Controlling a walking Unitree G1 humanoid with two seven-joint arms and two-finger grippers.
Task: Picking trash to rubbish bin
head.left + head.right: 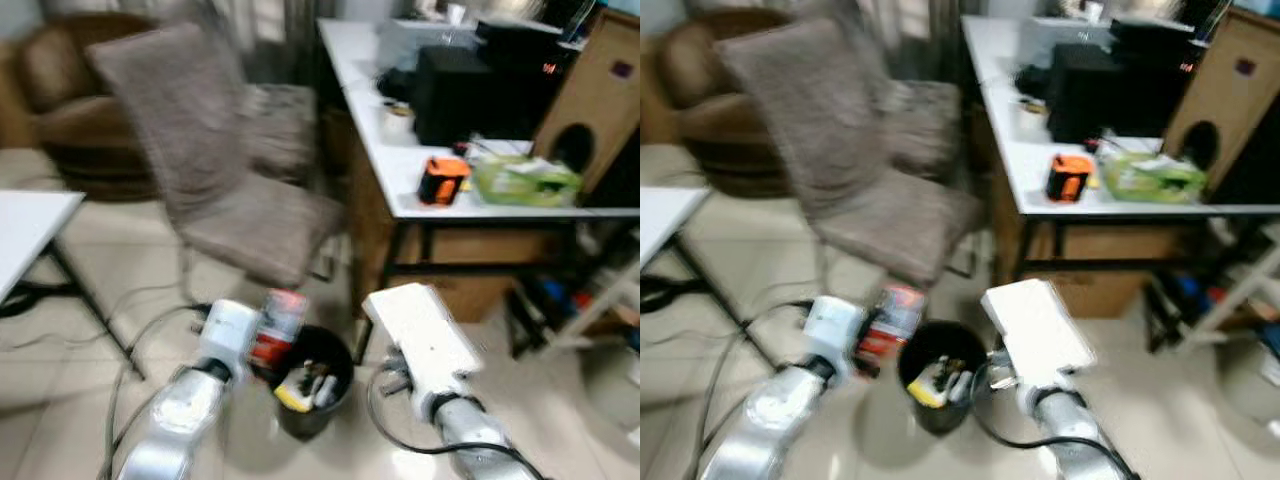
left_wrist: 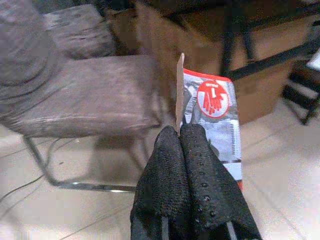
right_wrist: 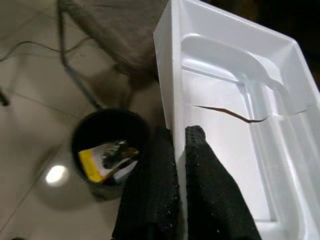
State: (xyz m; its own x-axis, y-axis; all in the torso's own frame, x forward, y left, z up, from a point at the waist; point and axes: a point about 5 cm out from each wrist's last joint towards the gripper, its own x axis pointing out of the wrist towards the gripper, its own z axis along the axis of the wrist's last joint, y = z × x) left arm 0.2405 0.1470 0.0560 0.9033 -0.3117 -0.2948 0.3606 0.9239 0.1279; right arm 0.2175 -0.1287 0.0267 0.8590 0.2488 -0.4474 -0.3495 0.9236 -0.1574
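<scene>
The left gripper [image 2: 179, 131] has its jaws closed on the edge of a red and grey cardboard package [image 2: 212, 125], held upright beside the black rubbish bin [image 1: 315, 385] on the floor. The right gripper [image 3: 179, 136] has its jaws pinched on the rim of a white foam tray [image 3: 240, 115], whose long axis points away from the robot toward the table [image 1: 400, 165].

Silver arms, white wrists, black dimpled fingers [image 2: 192, 175], black cable
</scene>
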